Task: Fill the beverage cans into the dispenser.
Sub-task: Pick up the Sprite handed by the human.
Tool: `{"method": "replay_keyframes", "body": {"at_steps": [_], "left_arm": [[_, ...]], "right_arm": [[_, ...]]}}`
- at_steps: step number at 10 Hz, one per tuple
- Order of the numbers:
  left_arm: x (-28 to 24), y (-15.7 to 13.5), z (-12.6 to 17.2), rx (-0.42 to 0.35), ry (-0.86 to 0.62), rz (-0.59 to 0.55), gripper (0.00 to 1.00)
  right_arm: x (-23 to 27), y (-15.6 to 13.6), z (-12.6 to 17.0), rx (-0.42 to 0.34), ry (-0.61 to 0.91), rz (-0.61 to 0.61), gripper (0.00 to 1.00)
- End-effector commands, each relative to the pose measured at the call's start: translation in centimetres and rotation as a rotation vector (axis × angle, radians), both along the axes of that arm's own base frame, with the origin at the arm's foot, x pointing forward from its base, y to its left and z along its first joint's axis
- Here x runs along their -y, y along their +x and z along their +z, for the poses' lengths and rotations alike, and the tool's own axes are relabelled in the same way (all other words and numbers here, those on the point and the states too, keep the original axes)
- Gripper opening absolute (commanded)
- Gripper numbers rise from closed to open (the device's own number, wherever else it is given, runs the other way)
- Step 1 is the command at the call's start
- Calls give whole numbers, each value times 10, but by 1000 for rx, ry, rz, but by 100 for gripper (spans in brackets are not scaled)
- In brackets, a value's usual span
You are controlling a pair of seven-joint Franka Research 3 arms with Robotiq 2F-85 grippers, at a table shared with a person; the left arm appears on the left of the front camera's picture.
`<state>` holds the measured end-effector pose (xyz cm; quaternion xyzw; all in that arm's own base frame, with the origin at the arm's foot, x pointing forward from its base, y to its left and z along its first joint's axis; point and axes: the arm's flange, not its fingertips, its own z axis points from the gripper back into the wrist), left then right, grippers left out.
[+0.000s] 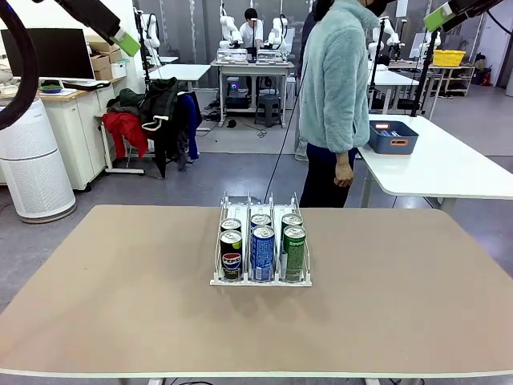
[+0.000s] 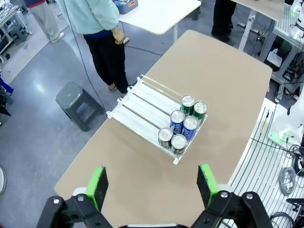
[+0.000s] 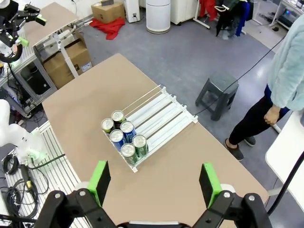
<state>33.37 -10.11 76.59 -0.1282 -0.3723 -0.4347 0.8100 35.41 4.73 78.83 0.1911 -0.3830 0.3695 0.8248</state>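
six cans [image 1: 262,250] crowd the near end of the dispenser [image 1: 240,210]; left hand [image 2: 152,184] and right hand [image 3: 155,182] hang high, both spread apart.

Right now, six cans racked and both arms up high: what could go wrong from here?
The six beverage cans crowd the dispenser's robot-side end; another fed in from the bare far end may slide into them.
The person stands turned aside, by the white side table holding the blue bin; a handover could be mistimed.
The left pincer and right pincer hang wide open; lowered, a finger may snag the thin dividers.
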Motion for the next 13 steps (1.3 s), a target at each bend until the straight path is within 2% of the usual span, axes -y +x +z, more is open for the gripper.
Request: {"method": "replay_keyframes", "body": {"at_steps": [1,3,4,5,13], "left_arm": [[5,-9,7,-24,-93,-26,100],[10,-15,9,-52,-114,-44,100],[7,-11,4,-58,-59,-8,100],[9,-12,10,-16,-80,-29,100],[9,-12,10,-16,-80,-29,100]], "right_arm": [[3,-2,2,1,23,46,100],[4,-2,3,28,7,36,100],[2,3,-3,39,-31,27,100],[1,-2,4,10,4,14,100],[1,-2,4,10,4,14,100]]}}
